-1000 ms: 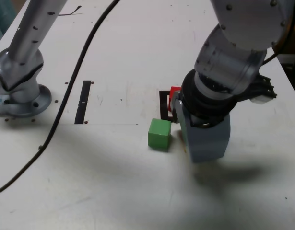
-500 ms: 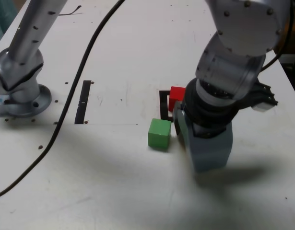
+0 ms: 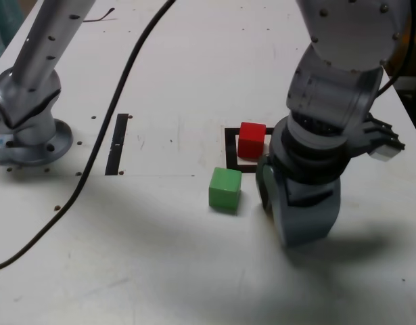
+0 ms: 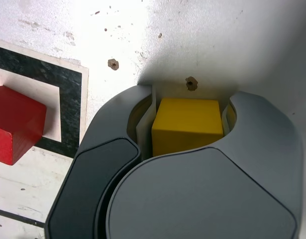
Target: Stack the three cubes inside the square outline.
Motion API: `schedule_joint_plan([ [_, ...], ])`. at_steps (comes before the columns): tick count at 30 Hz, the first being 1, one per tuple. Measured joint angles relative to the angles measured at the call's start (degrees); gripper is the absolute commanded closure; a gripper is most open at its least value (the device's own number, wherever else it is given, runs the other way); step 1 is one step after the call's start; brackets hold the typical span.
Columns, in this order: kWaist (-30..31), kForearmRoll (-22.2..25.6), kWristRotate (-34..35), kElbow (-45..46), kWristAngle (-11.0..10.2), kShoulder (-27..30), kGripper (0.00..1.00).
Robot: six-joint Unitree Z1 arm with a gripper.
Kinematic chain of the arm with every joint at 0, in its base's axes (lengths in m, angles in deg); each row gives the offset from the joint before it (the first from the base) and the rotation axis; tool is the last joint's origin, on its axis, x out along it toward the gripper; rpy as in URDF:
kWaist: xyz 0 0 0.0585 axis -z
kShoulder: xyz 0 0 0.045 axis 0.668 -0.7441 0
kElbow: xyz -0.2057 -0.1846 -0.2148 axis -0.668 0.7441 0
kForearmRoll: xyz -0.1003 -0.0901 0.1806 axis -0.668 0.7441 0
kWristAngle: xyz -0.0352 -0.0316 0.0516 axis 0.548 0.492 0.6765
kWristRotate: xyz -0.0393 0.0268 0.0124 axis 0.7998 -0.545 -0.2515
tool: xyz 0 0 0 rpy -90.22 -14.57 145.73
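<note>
In the wrist view a yellow cube (image 4: pixel 187 127) sits between the jaws of my gripper (image 4: pixel 190 102), which is shut on it down at the table surface. The red cube (image 3: pixel 251 139) stands inside the black square outline (image 3: pixel 229 145); the wrist view shows this red cube (image 4: pixel 16 124) and the outline (image 4: pixel 68 84) just beside the jaws. The green cube (image 3: pixel 225 189) rests on the table outside the outline, at its front left corner in the exterior view. My gripper (image 3: pixel 282 200) stands to the exterior view's right of the green cube and hides the yellow cube there.
A second arm's metal base (image 3: pixel 28 132) stands at the exterior view's left. A black cable (image 3: pixel 99 125) runs across the table past a narrow black strip (image 3: pixel 117 143). The table's edge lies near my arm on the exterior view's right.
The jaws have closed on the yellow cube. My arm has shifted to the exterior view's right and forward, uncovering the red cube and more of the outline.
</note>
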Motion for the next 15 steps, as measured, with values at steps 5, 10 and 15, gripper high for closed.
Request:
schedule_joint_plan([
  [5, -0.57, 0.29, 0.76, -1.64, 1.73, -0.03, 0.78],
  [10, -0.70, 1.58, 3.80, -1.79, 2.25, 0.95, 0.79],
  [15, -1.58, 5.66, 13.03, -2.21, 0.29, 7.03, 0.79],
])
